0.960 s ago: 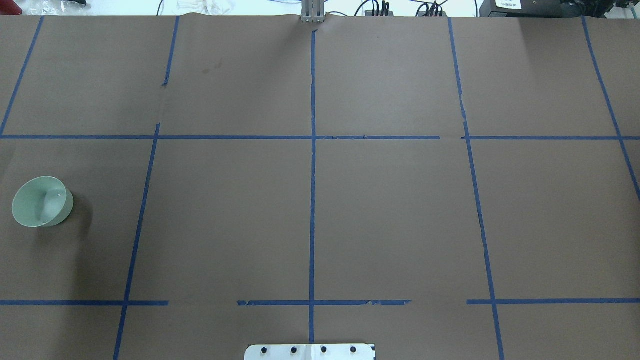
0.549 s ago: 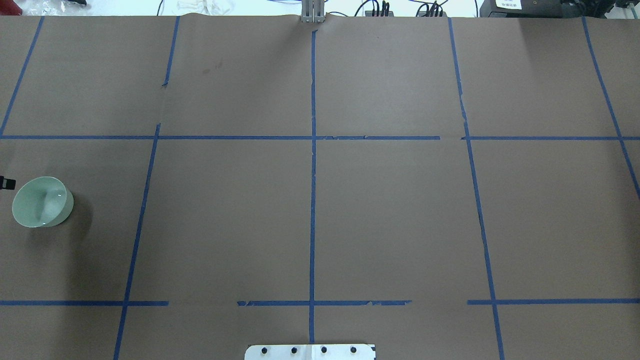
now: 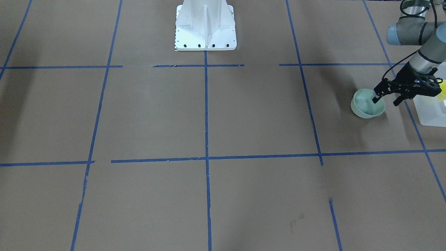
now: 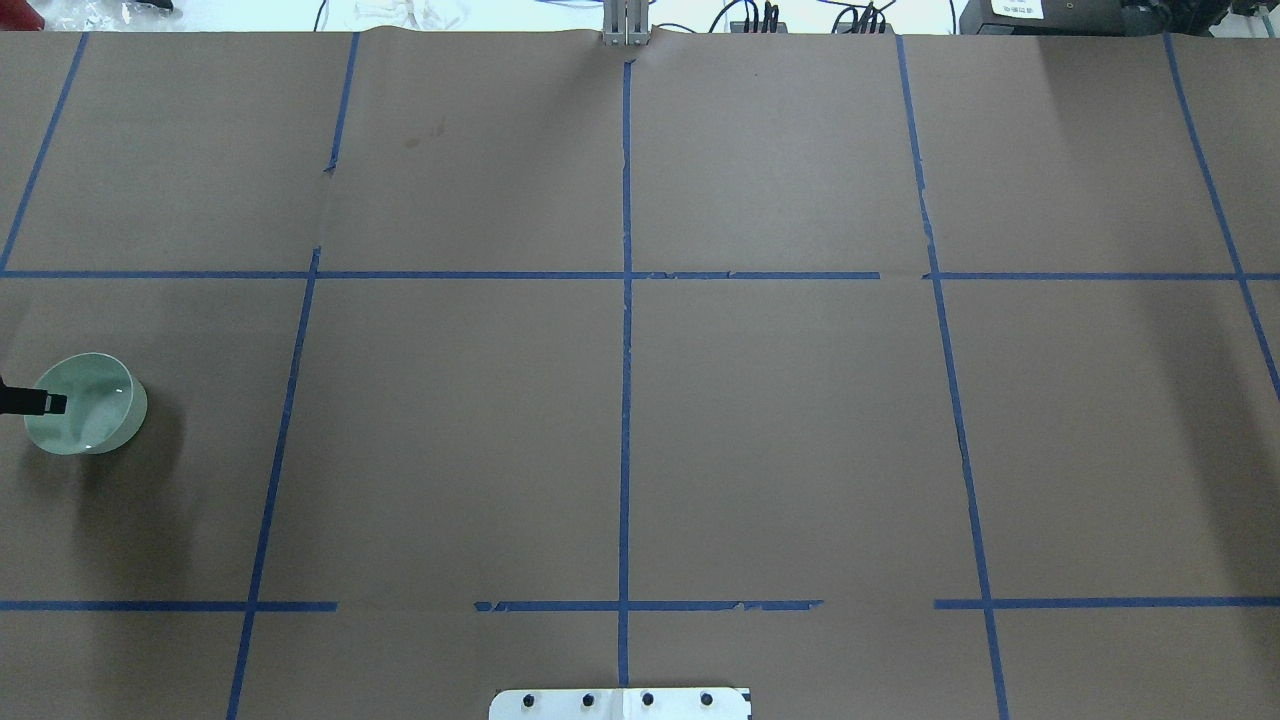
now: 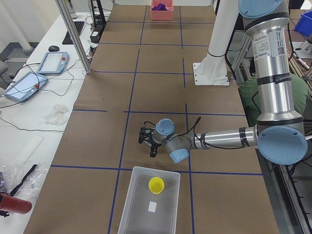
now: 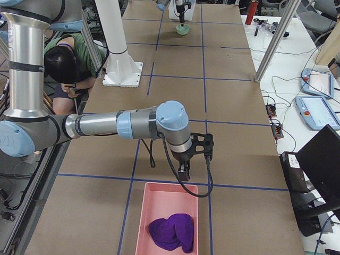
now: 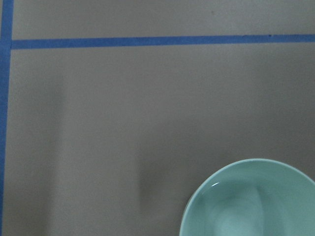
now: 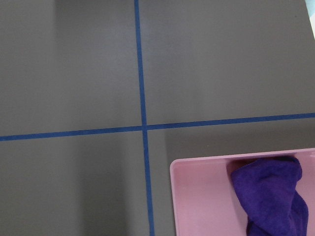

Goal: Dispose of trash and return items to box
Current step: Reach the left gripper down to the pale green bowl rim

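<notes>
A pale green bowl (image 3: 366,109) sits on the brown table near the robot's left end. My left gripper (image 3: 386,101) is open over the bowl's rim, with one finger (image 4: 50,403) above the bowl's inside and the other outside it. The frosted box (image 5: 151,207) stands just beyond the bowl, with the yellow cup (image 5: 156,185) upright inside it. The left wrist view shows only part of the bowl (image 7: 251,201). My right gripper (image 6: 194,162) hangs near a pink tray at the other end; it is open. No trash shows on the table.
The pink tray (image 6: 159,204) holds a purple cloth (image 6: 171,231). The robot's white base (image 3: 205,31) stands mid-table. A person (image 6: 66,66) crouches beside the table near the base. Tablets and cables lie on the white bench (image 5: 34,97) alongside.
My left gripper's finger has come in from the overhead view's left edge and moved over the bowl. The bowl has stayed in place.
</notes>
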Robot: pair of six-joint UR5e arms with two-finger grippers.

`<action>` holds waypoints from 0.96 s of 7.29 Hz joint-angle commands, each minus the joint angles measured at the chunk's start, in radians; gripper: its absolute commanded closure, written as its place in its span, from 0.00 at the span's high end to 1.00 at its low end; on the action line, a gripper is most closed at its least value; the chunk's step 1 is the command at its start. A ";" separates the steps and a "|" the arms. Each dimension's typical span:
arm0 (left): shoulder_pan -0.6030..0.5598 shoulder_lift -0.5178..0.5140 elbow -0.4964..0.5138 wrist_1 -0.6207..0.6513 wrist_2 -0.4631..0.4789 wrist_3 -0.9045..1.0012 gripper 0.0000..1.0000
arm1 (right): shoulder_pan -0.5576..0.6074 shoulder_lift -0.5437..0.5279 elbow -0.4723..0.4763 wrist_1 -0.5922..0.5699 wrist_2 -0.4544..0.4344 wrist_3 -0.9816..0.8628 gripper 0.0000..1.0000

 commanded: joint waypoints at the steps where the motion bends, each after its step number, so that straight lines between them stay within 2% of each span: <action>1: 0.006 -0.002 0.005 -0.006 0.004 -0.006 0.16 | -0.053 -0.003 0.107 -0.070 0.014 0.060 1.00; 2: 0.014 -0.009 0.005 -0.006 0.004 -0.034 0.00 | -0.054 -0.003 0.110 -0.069 0.046 0.075 1.00; 5: 0.024 -0.018 -0.003 -0.003 -0.010 -0.042 0.00 | -0.076 0.000 0.108 -0.066 0.049 0.060 1.00; 6: 0.021 -0.003 -0.042 0.003 -0.075 -0.040 0.00 | -0.076 -0.003 0.096 -0.064 0.066 0.059 1.00; 7: 0.003 0.003 -0.061 0.002 -0.188 -0.040 0.00 | -0.077 -0.004 0.080 -0.064 0.083 0.057 1.00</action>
